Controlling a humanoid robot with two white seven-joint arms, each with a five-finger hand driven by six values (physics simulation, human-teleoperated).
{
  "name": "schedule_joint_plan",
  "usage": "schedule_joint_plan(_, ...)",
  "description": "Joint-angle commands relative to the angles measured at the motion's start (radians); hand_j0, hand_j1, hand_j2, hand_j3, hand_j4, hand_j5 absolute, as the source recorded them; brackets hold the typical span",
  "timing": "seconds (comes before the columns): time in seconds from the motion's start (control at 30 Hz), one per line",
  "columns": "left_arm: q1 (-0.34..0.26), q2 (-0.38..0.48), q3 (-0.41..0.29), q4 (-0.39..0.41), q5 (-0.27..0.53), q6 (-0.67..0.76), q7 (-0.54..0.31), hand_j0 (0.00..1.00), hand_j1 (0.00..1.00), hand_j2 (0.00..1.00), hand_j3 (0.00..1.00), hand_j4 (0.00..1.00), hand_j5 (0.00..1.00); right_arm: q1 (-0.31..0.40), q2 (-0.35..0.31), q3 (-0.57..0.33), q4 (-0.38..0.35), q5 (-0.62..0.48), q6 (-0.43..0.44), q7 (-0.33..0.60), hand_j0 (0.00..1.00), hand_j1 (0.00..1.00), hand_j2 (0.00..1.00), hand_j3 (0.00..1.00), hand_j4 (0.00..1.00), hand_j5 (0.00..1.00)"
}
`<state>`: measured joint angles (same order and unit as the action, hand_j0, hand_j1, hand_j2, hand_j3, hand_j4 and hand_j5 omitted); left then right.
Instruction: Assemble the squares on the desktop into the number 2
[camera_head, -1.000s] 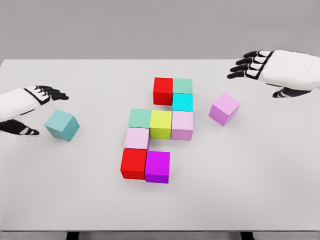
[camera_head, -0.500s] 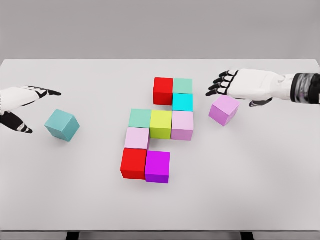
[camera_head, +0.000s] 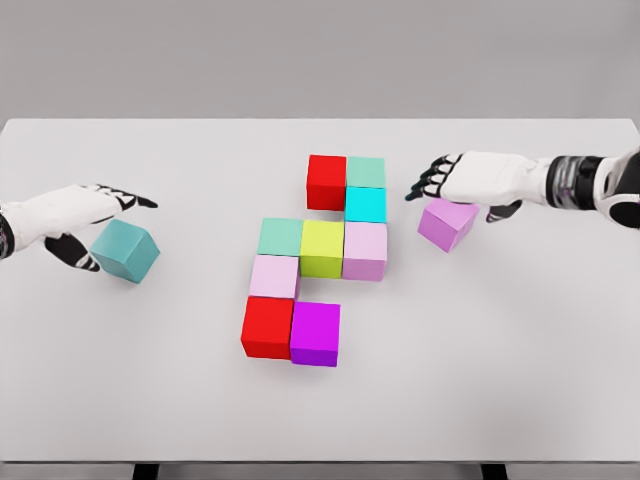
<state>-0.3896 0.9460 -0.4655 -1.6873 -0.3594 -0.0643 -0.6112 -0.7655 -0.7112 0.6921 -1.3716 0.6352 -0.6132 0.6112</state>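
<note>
Two hands flank our nine joined cubes (camera_head: 314, 262) on the surface (camera_head: 480, 380): our left hand (camera_head: 80, 215) spreads around the teal cube (camera_head: 125, 250), touching unclear, and our right hand (camera_head: 470, 180) hovers, fingers loose, over the lilac cube (camera_head: 447, 223).

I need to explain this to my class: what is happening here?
A humanoid robot is building a 2 from coloured cubes on a white table. Nine cubes already sit together mid-table. The right hand hovers at a loose lilac cube, and the left hand reaches around a loose teal cube. Neither is gripped yet.
</note>
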Motion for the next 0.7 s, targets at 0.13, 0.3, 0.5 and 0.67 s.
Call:
schedule_joint_plan(0.13, -0.003, -0.021, -0.027, 0.044, -0.018, 0.0, 0.0, 0.98, 0.98, 0.98, 0.98, 0.98, 0.98, 0.0, 0.03, 0.017, 0.062, 0.026, 0.002, 0.0, 1.0, 1.0, 1.0, 1.0, 1.0, 1.0)
schedule_joint_plan(0.3, -0.011, -0.082, -0.027, 0.086, -0.084, 0.0, 0.0, 0.98, 0.98, 0.98, 0.98, 0.98, 0.98, -0.002, 0.039, 0.023, 0.08, 0.026, 0.002, 0.0, 1.0, 1.0, 1.0, 1.0, 1.0, 1.0)
schedule_joint_plan(0.5, -0.011, -0.082, -0.033, 0.087, -0.084, 0.0, 0.0, 0.98, 0.98, 0.98, 0.98, 0.98, 0.98, -0.002, 0.042, 0.032, 0.083, 0.026, 0.002, 0.0, 0.84, 0.84, 0.84, 0.84, 0.84, 0.84)
schedule_joint_plan(0.67, -0.008, -0.084, -0.033, 0.087, -0.084, 0.0, 0.0, 0.86, 0.86, 0.86, 0.86, 0.86, 0.86, -0.002, 0.047, 0.029, 0.086, 0.023, 0.002, 0.0, 0.64, 0.64, 0.64, 0.64, 0.64, 0.64)
